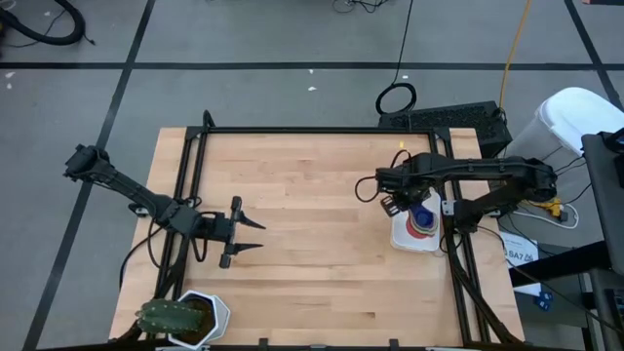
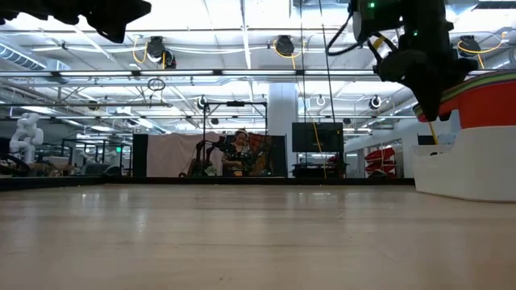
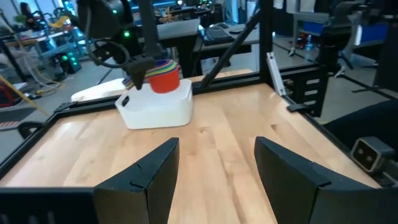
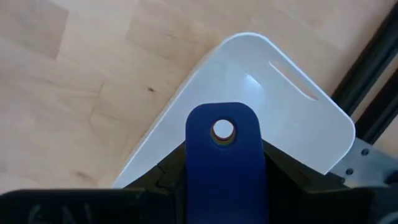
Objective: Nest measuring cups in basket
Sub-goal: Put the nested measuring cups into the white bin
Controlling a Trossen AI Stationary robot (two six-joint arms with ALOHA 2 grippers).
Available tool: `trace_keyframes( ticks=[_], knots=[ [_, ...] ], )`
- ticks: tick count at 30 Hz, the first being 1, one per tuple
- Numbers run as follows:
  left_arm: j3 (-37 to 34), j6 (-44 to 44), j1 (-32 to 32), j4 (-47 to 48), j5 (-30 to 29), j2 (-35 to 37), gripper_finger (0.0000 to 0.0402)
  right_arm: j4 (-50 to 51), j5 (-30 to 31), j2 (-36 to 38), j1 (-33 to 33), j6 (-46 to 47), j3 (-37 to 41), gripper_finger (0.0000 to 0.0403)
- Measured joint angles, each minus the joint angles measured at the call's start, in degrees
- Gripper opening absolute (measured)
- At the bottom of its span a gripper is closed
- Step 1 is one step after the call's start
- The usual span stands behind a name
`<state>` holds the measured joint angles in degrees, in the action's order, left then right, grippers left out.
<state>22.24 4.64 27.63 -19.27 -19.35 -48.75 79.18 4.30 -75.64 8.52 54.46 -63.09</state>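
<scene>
We see right gripper [image 1: 402, 203] over basket [image 4: 292, 118], apparently holding blue handle [image 4: 225, 155]; risk: stack [image 3: 163, 74] tips on release. Left gripper [image 1: 255, 234] open, empty.

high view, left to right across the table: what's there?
plant pot at the near-left corner → left gripper, open over bare wood → right gripper, above the basket's left edge → white basket with the stacked measuring cups inside it
</scene>
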Motion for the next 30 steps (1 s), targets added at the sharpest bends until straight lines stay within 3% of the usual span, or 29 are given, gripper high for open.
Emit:
trace_keyframes(
  ticks=[9, 30],
  knots=[
    [0.0, -0.7, -2.1, 0.4, -0.1, 0.0, 0.0212, -5.9, 0.3, 0.0, 2.1, 5.0, 4.1, 0.0128],
    [0.0, -4.4, -1.2, 5.7, -0.1, 0.0, 0.0212, -2.5, 4.8, 4.8, 1.1, 21.5, 4.7, 0.0128]
  ],
)
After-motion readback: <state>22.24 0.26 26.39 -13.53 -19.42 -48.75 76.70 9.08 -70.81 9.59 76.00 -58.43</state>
